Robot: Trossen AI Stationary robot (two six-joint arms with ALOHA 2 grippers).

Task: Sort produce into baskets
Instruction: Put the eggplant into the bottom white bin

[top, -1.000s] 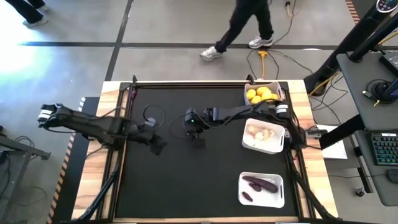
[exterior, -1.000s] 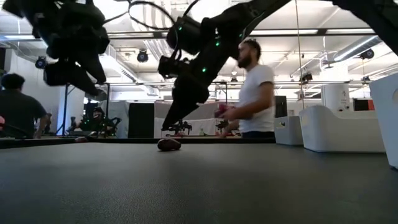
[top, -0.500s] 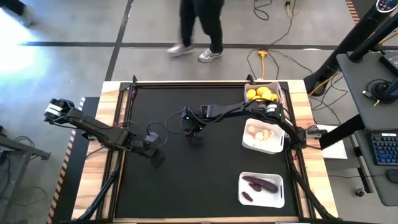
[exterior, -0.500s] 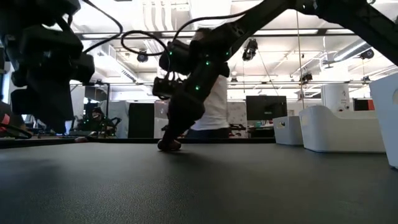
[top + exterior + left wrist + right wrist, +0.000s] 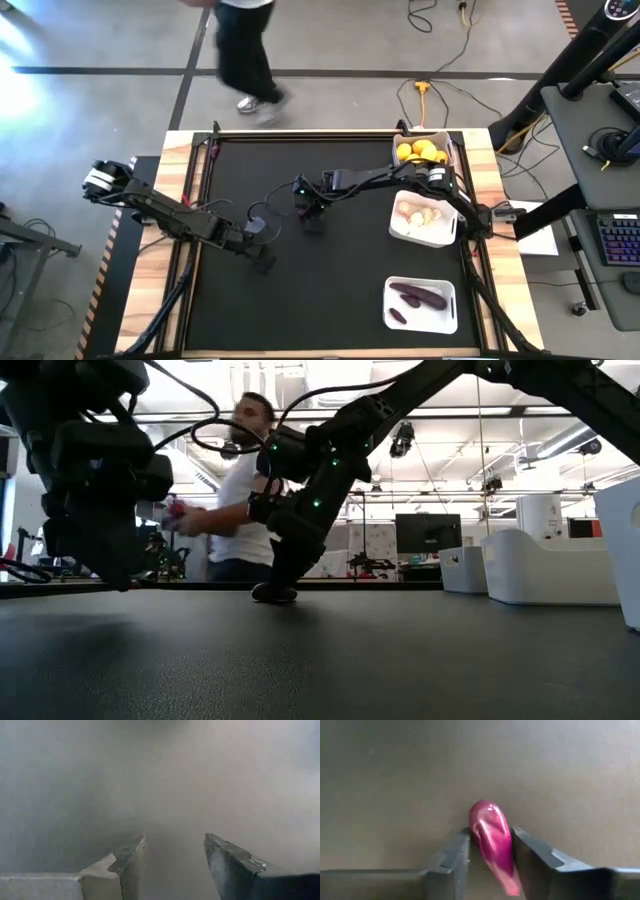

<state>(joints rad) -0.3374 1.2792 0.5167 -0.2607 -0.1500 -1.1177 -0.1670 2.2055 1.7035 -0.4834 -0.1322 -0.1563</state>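
Left gripper: hovering low over the table left of centre, fingers standing apart, gripping nothing.

Right gripper: reaching down near the table's middle, fingers pressing both sides of a purple eggplant lying on the mat.

Baskets, right edge: far one holding lemons; middle one holding garlic; near one holding eggplants.

Person: walking beyond the far edge.

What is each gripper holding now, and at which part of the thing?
The right gripper is closed on a purple eggplant piece, fingers on its two sides near mid-length, on the mat. The left gripper is open and holds nothing.
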